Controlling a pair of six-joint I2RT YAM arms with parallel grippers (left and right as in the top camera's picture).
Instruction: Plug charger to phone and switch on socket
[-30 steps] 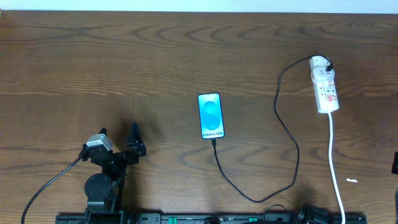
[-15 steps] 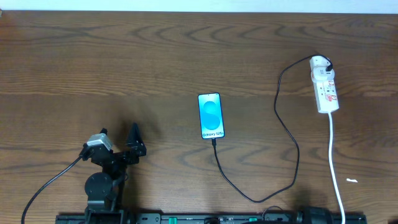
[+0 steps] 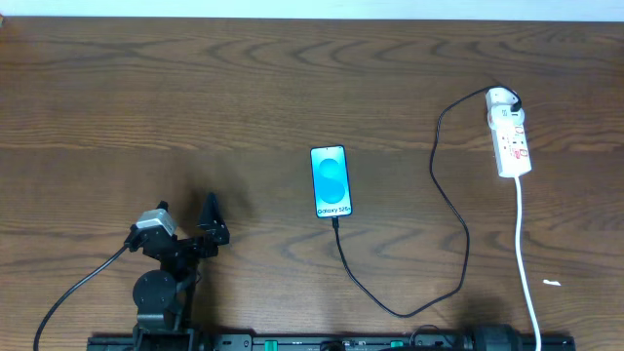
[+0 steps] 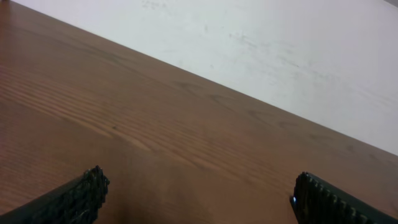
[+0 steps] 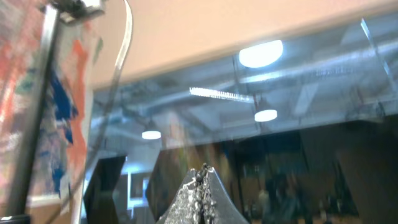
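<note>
The phone (image 3: 330, 181) lies face up at the table's middle, its blue screen lit. The charger (image 3: 450, 210), a thin black cable, runs from the phone's lower edge, loops toward the front and climbs to the far end of the socket (image 3: 510, 136), a white power strip at the right. My left gripper (image 3: 183, 214) rests low at the front left, well away from the phone. It is open, and its fingers (image 4: 74, 199) stand wide apart over bare wood. My right gripper (image 5: 202, 186) is shut on nothing and points up at windows and ceiling lights. It is outside the overhead view.
The socket's thick white cord (image 3: 526, 253) runs down to the table's front edge at the right. A small white scrap (image 3: 552, 284) lies beside it. A black rail (image 3: 322, 342) with the arm bases lines the front edge. A pale wall (image 4: 280, 56) backs the table.
A dark piece of the right arm at the overhead view's right edge has gone out of view. Phone, cable, socket and left arm have not moved.
</note>
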